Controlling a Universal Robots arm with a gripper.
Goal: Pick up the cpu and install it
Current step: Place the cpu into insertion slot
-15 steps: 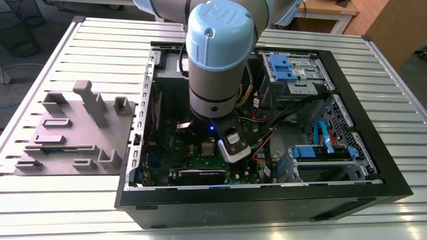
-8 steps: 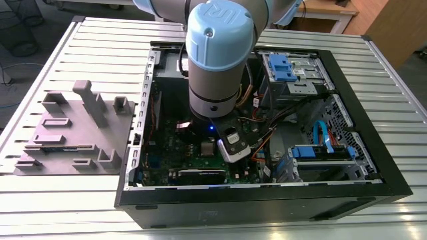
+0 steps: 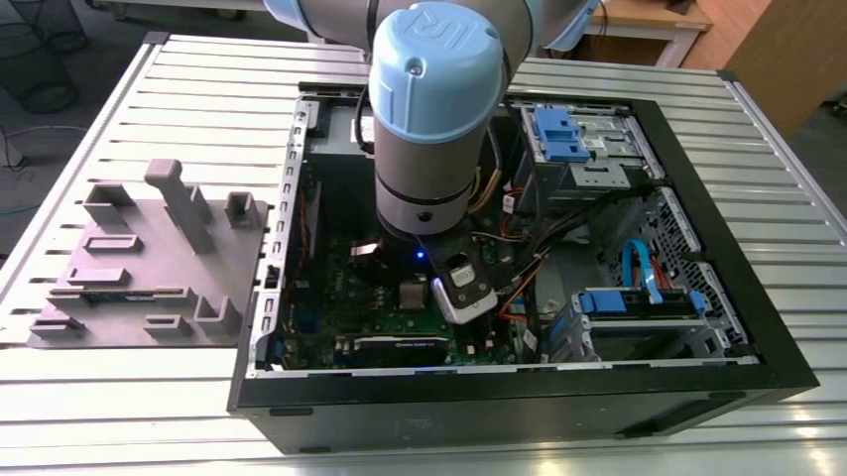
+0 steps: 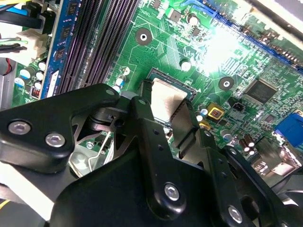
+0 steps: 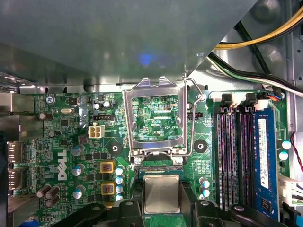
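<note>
The cpu, a small square chip with a silvery top, sits level between my two black fingers, directly over the motherboard socket. My gripper is shut on it, one finger against each opposite edge. In the second wrist view the cpu lies low against the dark socket rim, gripper around it; whether it rests in the socket I cannot tell. The hinged metal socket frame stands flipped open beyond it, lever raised. In the exterior view the arm reaches down into the open computer case.
Memory slots and a blue memory stick run beside the socket. Cable bundles hang near the case wall. A grey moulded tray lies on the slatted table at the exterior view's left. Blue drive brackets sit in the case.
</note>
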